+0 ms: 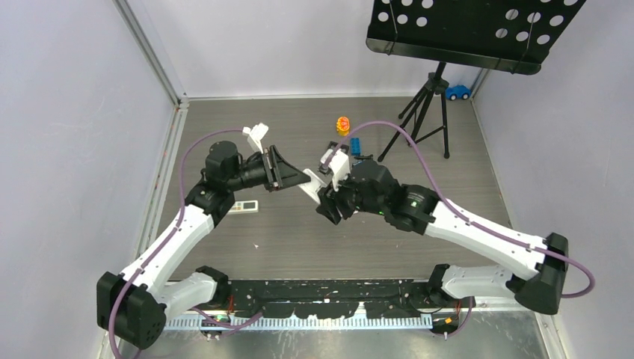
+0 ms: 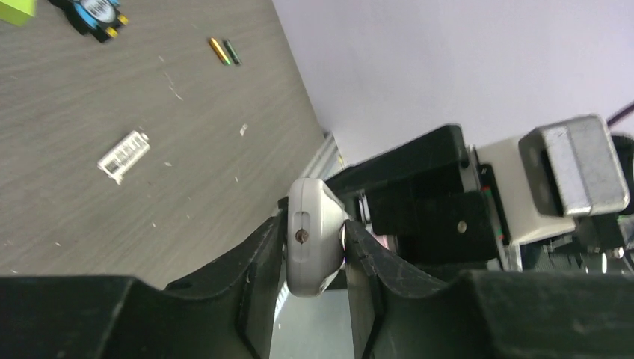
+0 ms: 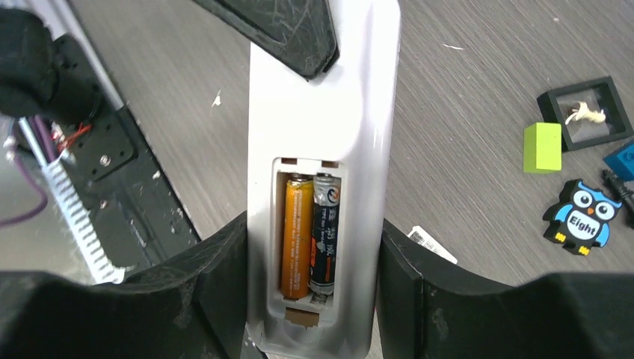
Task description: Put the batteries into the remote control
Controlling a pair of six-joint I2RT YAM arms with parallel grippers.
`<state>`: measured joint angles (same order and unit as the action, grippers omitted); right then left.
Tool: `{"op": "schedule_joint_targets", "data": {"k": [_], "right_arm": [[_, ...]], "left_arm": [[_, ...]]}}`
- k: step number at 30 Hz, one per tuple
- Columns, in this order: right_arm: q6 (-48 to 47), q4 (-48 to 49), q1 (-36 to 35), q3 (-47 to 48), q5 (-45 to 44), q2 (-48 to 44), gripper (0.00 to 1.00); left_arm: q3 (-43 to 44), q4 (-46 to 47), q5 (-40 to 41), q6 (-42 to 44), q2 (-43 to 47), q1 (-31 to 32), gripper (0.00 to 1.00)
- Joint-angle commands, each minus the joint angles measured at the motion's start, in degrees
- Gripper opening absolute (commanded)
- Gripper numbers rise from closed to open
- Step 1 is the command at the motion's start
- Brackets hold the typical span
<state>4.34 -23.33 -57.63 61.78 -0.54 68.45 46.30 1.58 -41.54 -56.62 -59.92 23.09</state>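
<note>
Remote control: The remote control is being held clear of the table, with its plain white back facing the right wrist camera and its battery recess lying open.
Recess contents: An orange battery and a dark battery are sitting side by side in the recess, lengthwise along the remote.
Right gripper: The right gripper is pinching the remote across its width at the recess, one finger pressing on each long edge.
Left gripper: The left gripper is clamping the opposite, rounded end of the remote between both fingers.
Position: In the top view, the two arms are meeting above the middle of the table, with the remote bridging them.
Loose cells: A gold battery and a green battery are lying just beside each other on the table, well apart from the remote.
White barcoded piece: A white barcoded piece is lying flat on the table. The view is too poor to tell what it is.
Surroundings: An owl figure marked "Eight", a green block and a black framed box are lying near one another on the table beyond the right finger.
Far corner: A music stand is standing at the back right.
</note>
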Motion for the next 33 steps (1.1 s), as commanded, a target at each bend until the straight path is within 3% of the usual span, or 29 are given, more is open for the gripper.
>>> {"op": "schedule_joint_targets", "data": {"k": [1,10,15,23,28,30,33], "right_arm": [[-7.42,-1.83,-0.03,0.33,7.10,-4.62,0.18],[-9.89,-3.43,-0.03,1.15,8.98,-3.58,0.17],[-10.22,-3.54,-0.03,1.93,7.68,-2.05,0.17],[-10.32,-3.33,-0.01,2.11,8.27,-0.88,0.17],[-10.40,-3.29,-0.03,2.45,8.09,0.16,0.17],[-10.40,-3.28,-0.05,2.50,8.04,0.37,0.18],[-10.77,-3.26,-0.03,2.11,8.09,0.09,0.19]], "left_arm": [[2.31,-2.28,-12.25,3.62,0.29,-0.86,0.36],[0.20,7.39,-19.82,-3.76,-3.33,-0.86,0.39],[-1.55,9.92,-23.03,-6.03,-4.19,-0.77,0.31],[-2.79,9.10,-23.70,-4.54,-4.12,-0.49,0.29],[-1.84,4.88,-23.63,0.32,-4.79,1.58,0.33],[-1.46,2.20,-22.86,2.38,-5.01,1.60,0.25],[-1.13,0.63,-22.16,3.59,-5.67,1.61,0.02]]}}
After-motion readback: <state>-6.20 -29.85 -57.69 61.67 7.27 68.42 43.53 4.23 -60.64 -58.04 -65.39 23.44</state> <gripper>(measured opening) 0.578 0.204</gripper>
